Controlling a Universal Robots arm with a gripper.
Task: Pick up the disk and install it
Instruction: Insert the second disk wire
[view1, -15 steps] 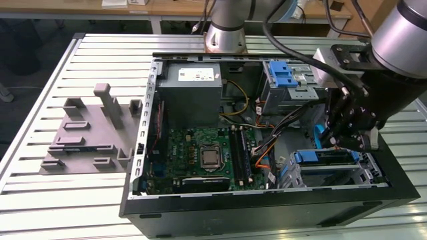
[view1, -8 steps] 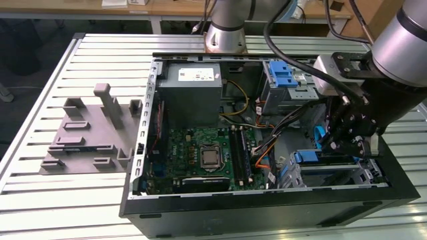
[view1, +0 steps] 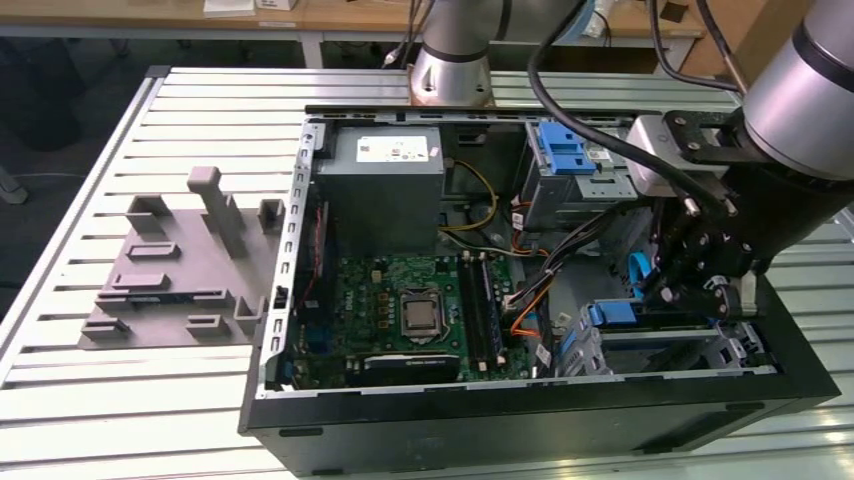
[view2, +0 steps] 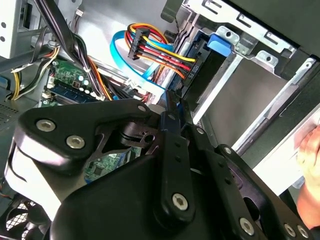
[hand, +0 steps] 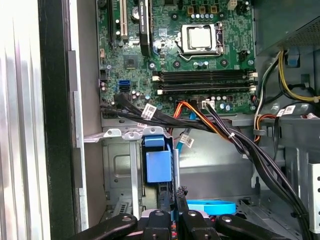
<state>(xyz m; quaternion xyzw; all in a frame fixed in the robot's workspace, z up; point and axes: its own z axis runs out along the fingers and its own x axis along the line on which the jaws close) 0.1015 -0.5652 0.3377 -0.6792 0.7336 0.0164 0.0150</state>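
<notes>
- In the exterior view, you have the arm reaching down into the open computer case (view1: 287, 300), at the corner on the exterior view's right. The gripper (view1: 663, 297) hangs over the drive bay there. The disk (view1: 614, 313) shows as a blue-framed piece seated in that bay, just beside the gripper. The grey power supply (view1: 387, 165) and the green motherboard (view1: 414, 310) lie well apart from it, toward the exterior view's left.
- In the second wrist view, your gripper (view2: 170, 100) is narrow, its fingers drawn almost together. The disk (view2: 220, 45), with its blue end, sits in the metal cage (view2: 260, 95) near the bundle of coloured cables (view2: 160, 47).
- In the first wrist view, the gripper (hand: 176, 192) is again pinched narrow, right at the disk (hand: 159, 167), which sits in its bay. You cannot tell whether the fingers clamp the blue frame or only touch it.
</notes>
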